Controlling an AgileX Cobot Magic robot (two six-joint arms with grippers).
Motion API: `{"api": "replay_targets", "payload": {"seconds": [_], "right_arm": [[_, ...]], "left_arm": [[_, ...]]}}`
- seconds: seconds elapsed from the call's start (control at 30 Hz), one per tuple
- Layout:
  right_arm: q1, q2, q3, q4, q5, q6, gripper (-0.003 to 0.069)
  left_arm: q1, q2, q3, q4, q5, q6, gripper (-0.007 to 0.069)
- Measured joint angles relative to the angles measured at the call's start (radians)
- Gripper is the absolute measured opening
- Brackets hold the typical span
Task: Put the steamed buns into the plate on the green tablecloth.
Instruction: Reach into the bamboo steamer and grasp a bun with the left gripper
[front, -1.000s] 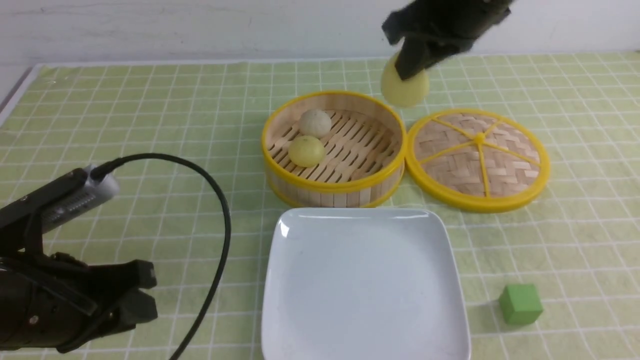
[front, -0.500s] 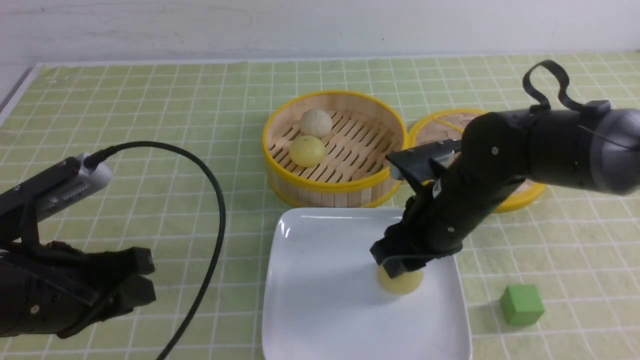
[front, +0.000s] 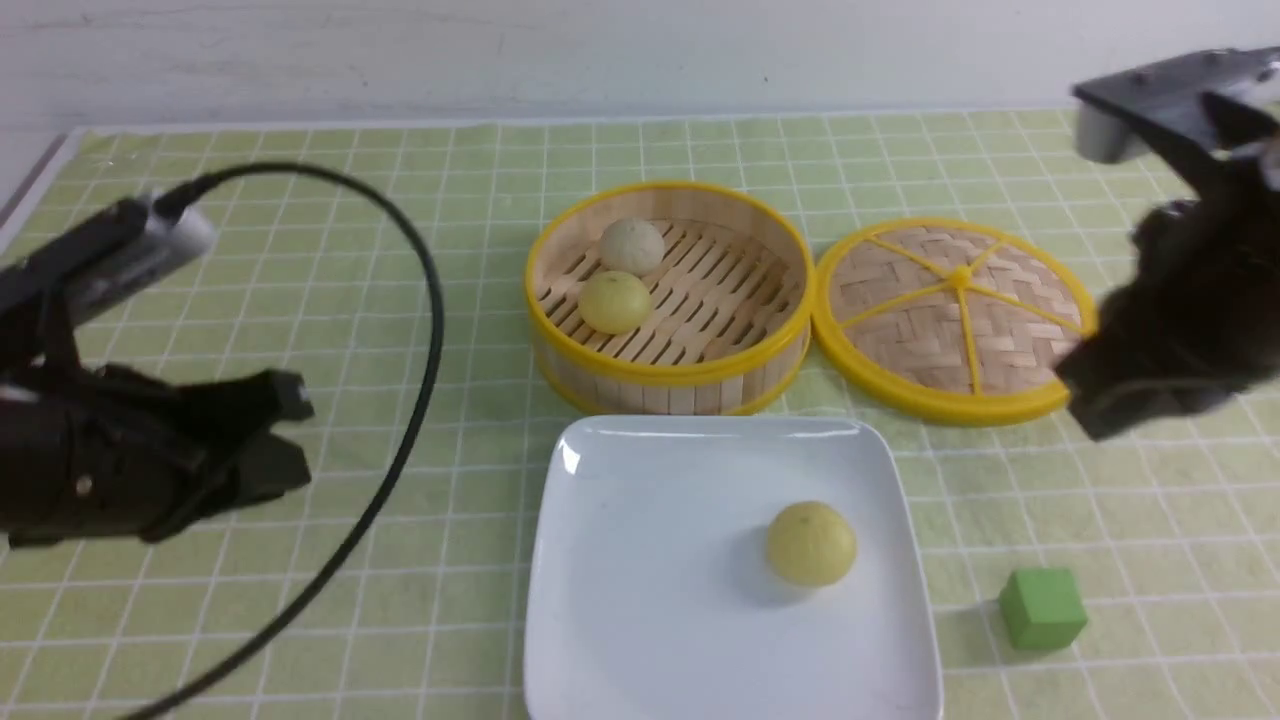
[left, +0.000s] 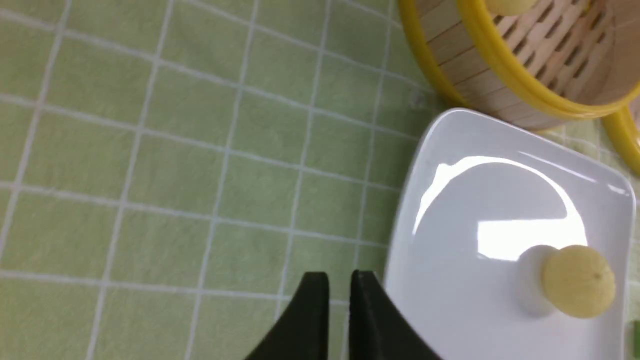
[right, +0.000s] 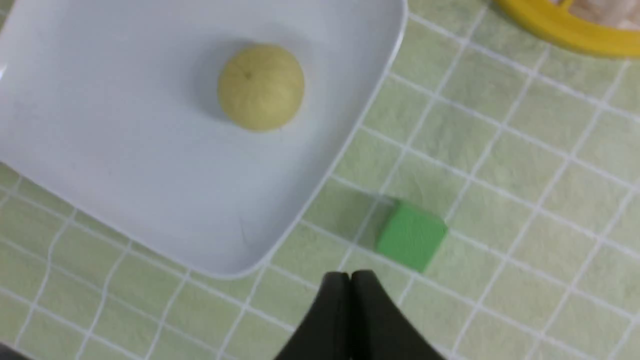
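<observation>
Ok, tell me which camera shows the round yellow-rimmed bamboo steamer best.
The front view: the round yellow-rimmed bamboo steamer is whole there, with a pale yellow bun and a greyish-beige bun inside. The left wrist view catches only a cropped stretch of its wall and rim. The right wrist view misses it.

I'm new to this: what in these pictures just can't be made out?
Plate: the front view's bottom edge cuts off its near side.
Right gripper: a dark blur in the front view; its fingers cannot be told apart there.
Steamer: the left wrist view's top edge crops it, leaving a sliver of one yellow bun; the greyish bun is out of that frame.
Lid: the right wrist view shows only a strip of it.
</observation>
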Motion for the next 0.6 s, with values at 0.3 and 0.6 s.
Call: {"api": "replay_targets", "payload": {"seconds": [0.3,0.6], "right_arm": [[-0.004,-0.394,0.458,-0.009,-0.218,0.002,-0.0013],[-0.004,-0.432,0.627,-0.016,-0.311,0.003,-0.0008]], "left_arm": [[-0.100,0.390,-0.430,-0.062,0.237,0.160,0.0015],[-0.293,0.718,-0.840,0.101,0.212,-0.003,0.0267]]}}
